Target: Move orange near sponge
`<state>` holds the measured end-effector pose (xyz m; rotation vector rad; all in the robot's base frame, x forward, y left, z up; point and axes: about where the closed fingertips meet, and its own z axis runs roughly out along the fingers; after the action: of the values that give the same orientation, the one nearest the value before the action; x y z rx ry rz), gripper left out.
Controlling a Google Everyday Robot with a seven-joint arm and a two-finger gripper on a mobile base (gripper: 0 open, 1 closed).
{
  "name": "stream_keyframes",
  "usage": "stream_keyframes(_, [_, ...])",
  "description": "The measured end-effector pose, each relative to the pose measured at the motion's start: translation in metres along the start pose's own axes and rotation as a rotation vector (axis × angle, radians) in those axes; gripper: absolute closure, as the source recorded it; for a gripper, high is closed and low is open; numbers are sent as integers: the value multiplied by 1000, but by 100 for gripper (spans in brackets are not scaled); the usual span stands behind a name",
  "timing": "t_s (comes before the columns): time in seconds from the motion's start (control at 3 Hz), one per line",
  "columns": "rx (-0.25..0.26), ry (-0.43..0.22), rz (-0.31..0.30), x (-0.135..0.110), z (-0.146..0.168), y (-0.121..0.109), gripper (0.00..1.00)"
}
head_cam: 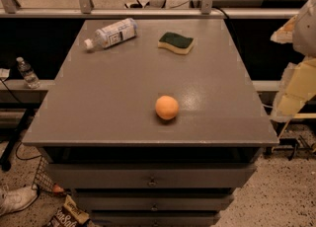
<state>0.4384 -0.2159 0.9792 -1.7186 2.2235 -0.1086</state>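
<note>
Orange sits ungrasped near the bench's front, sponge far back, so we judge the reach comes next, our gripper off the right side, jaws wide open.

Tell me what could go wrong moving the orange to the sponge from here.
The orange is round and sits near the front edge of the table; a glancing touch might roll it off. The gripper hangs beyond the table's right side, far from it. The bottle lies on its side left of the sponge; a released orange could roll into it.
</note>
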Motion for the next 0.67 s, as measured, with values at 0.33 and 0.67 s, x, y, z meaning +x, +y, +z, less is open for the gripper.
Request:
stream_keyframes(0.33, [5,-6,1,-1,-1,0,0])
stream_keyframes(0.67, [-16,-91,29,-15,10,-1,0])
